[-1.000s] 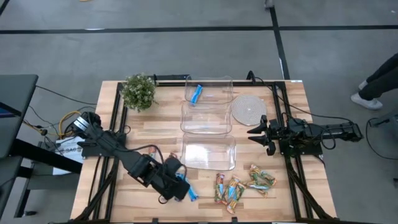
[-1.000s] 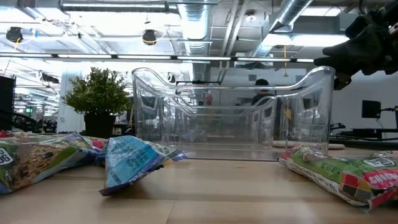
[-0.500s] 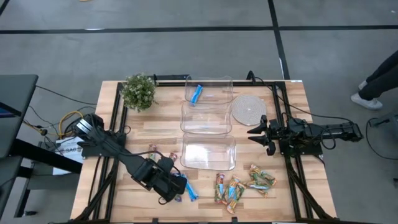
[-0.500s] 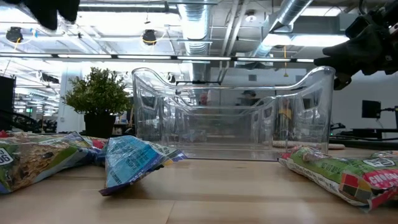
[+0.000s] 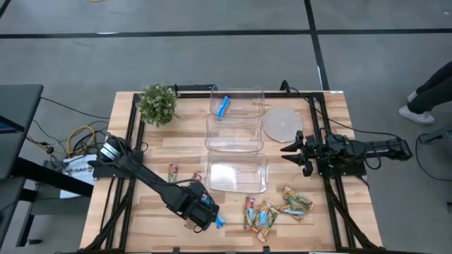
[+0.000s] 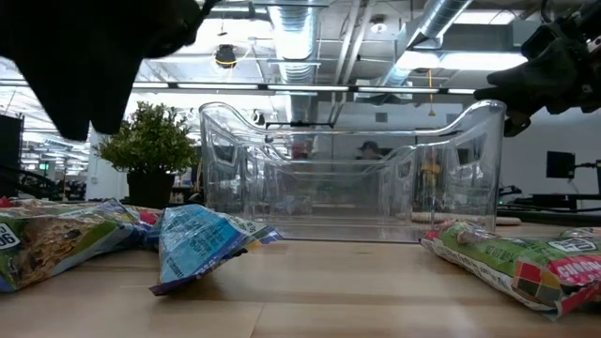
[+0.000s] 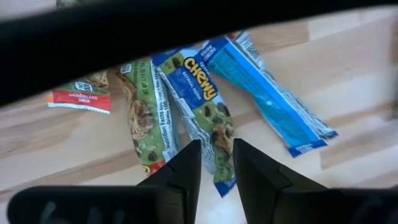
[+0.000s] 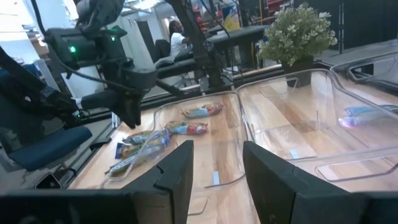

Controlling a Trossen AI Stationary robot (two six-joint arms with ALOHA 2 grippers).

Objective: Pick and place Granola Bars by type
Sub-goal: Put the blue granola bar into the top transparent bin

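Lower left of the worktop, the left pincer hovers, narrowly spread, over a green bar to pick it; right pincer waits spread.

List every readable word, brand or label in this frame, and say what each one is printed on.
"CHEWY": on the blue-and-green granola bar wrapper below the left tool, left wrist view.
"CHOCOLATE CHIP": on the red band of a bar wrapper beside it; small, only just readable.
Smaller print on the plain blue bar: too blurred to read.
Lettering on the wrappers in the low view: cut off and blurred, unreadable.
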